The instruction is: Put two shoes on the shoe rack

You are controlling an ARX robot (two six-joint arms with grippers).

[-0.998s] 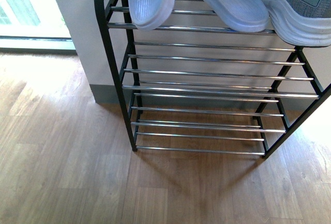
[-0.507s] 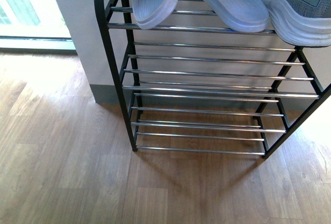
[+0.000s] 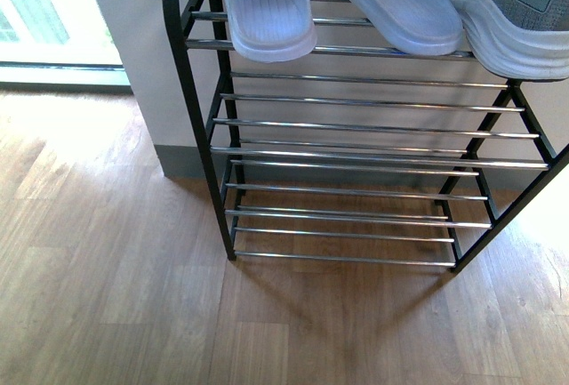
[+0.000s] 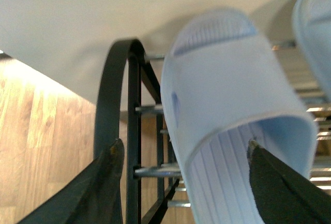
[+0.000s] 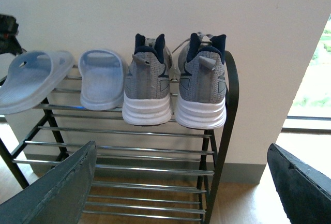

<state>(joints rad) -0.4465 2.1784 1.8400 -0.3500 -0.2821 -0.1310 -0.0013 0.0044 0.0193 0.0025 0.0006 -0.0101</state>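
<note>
Front cam: on the body, angled down at the floor [image 3: 116, 296] and lower tiers of the shoe rack [image 3: 356, 127]; top tier cropped. Left wrist cam: very close over the rack's arched end, left slide [image 4: 232, 120] fills frame. Right wrist cam: stands back, faces the wall, whole top tier visible. All three share the left slide [image 3: 267, 7] [image 5: 31, 79].
</note>
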